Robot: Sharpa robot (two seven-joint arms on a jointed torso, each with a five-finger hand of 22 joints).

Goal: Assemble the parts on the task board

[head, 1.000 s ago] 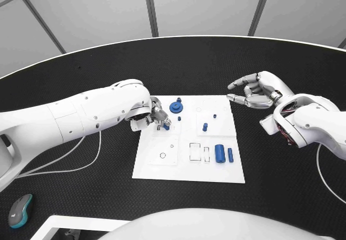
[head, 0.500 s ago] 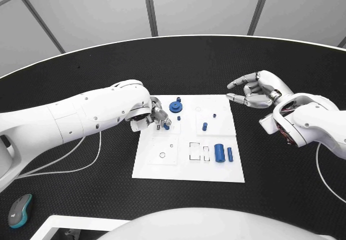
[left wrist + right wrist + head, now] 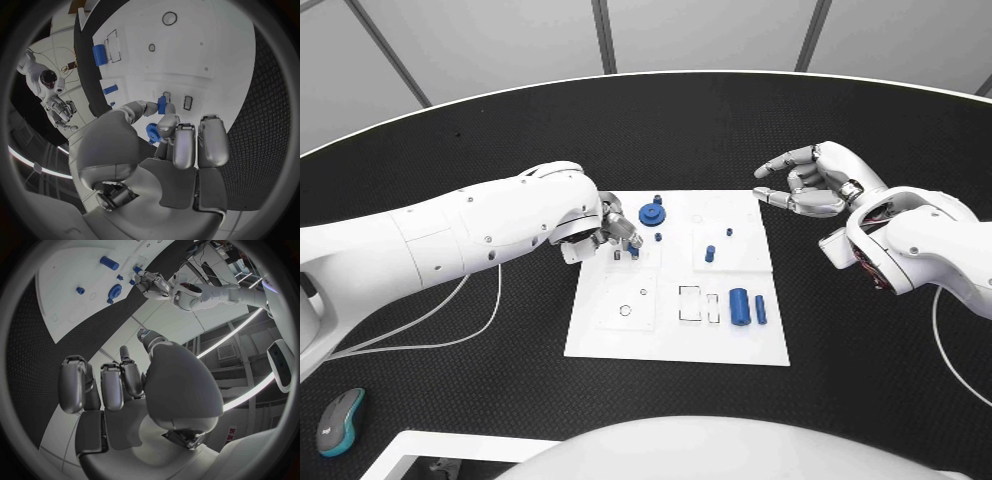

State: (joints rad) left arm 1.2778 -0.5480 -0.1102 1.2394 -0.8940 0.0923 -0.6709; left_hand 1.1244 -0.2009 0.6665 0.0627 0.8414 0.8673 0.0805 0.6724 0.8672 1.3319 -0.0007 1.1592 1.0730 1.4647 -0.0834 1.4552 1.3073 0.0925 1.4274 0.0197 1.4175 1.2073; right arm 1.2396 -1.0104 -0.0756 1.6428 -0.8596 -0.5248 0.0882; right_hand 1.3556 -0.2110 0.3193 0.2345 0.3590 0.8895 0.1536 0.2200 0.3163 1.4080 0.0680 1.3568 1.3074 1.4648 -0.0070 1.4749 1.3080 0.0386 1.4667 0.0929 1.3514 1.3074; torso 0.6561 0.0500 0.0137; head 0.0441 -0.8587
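The left hand (image 3: 615,236) pinches a small blue peg (image 3: 162,104) between thumb and finger over the board (image 3: 668,335), just beside the blue gear (image 3: 652,213). The peg looks light, rigid and smooth, so likely slippery; a grip on its upper end seems best. The right hand (image 3: 812,182) hovers off the board, fingers loosely curled, holding nothing.
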